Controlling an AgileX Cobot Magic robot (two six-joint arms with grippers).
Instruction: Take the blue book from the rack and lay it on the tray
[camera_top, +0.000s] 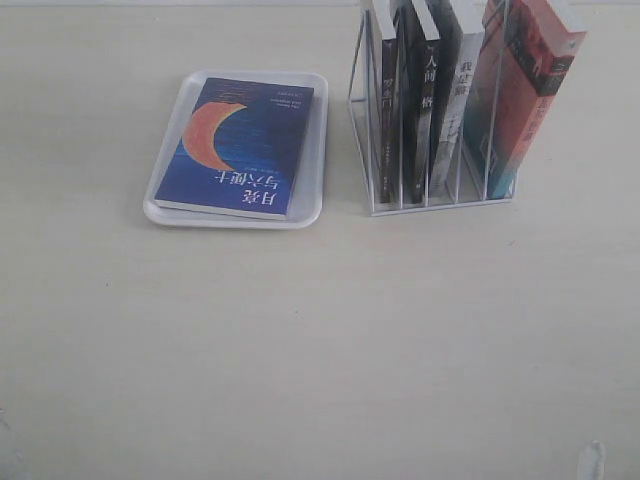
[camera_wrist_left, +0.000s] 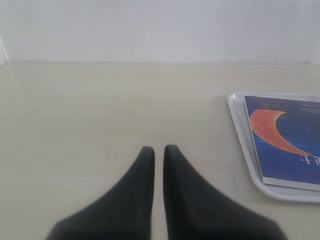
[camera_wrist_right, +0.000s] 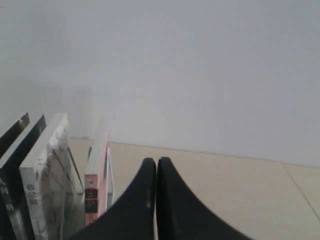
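Note:
The blue book with its orange crescent moon lies flat, cover up, inside the white tray at the left of the exterior view. The same book and tray show at the edge of the left wrist view. The white wire rack stands to the tray's right and holds other books. My left gripper is shut and empty over bare table, apart from the tray. Beside the rack's red book, my right gripper is shut and empty. Neither gripper shows in the exterior view.
In the rack stand two black-spined books, a grey-spined one and a taller red book with a teal foot that leans right. A pale wall rises behind the beige table.

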